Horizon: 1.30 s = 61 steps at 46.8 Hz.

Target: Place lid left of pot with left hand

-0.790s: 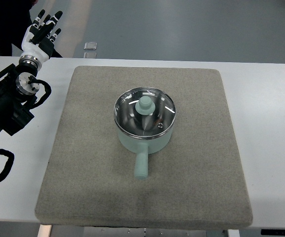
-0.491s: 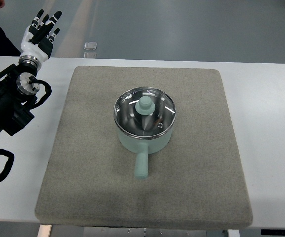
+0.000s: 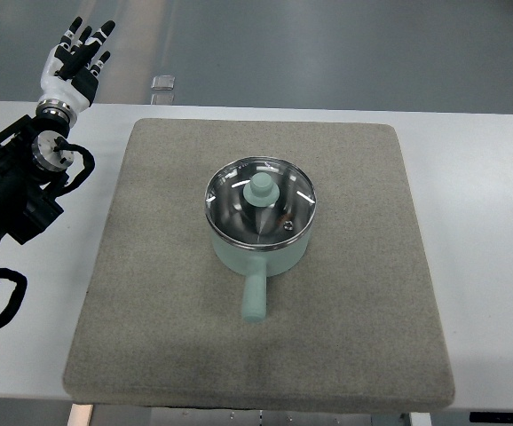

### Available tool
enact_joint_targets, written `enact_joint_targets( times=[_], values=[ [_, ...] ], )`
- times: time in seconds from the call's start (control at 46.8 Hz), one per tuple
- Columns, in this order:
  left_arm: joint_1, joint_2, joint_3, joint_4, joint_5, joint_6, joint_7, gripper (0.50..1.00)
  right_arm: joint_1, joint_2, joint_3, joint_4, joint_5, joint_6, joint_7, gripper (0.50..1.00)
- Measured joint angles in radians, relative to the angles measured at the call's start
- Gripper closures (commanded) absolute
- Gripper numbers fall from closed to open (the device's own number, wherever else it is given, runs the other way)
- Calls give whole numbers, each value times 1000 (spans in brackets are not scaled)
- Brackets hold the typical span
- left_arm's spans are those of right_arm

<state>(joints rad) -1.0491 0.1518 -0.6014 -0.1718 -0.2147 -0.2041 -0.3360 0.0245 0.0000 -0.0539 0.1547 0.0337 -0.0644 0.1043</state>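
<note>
A pale green pot (image 3: 261, 253) stands in the middle of a grey mat (image 3: 168, 293), its handle pointing toward the near edge. A glass lid (image 3: 239, 209) with a steel rim and a pale green knob (image 3: 260, 188) sits on the pot. My left hand (image 3: 76, 55) is at the far left corner of the table, well away from the pot, its fingers spread and holding nothing. Its black arm (image 3: 12, 191) comes in from the left edge. The right hand is out of view.
The mat lies on a white table (image 3: 487, 231). A small clear object (image 3: 163, 82) lies on the floor just beyond the table's far edge. Grey floor lies beyond the table.
The left hand has stayed still at the far left corner. The pot and lid have not moved.
</note>
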Motion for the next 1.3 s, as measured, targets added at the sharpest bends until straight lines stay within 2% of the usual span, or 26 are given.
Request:
enact_joint_targets(
  times=[0.897,1.025,1.303],
  values=[
    [4,14,9,-21,6,-2,11,501,0,0,0,0,0,0,0,579],
    [3,14,97,-23,8,0,12,504,0,0,0,0,0,0,0,579],
    [-49,12,451,-63,10,-2,14,501,0,0,0,0,0,0,0,577]
  ],
)
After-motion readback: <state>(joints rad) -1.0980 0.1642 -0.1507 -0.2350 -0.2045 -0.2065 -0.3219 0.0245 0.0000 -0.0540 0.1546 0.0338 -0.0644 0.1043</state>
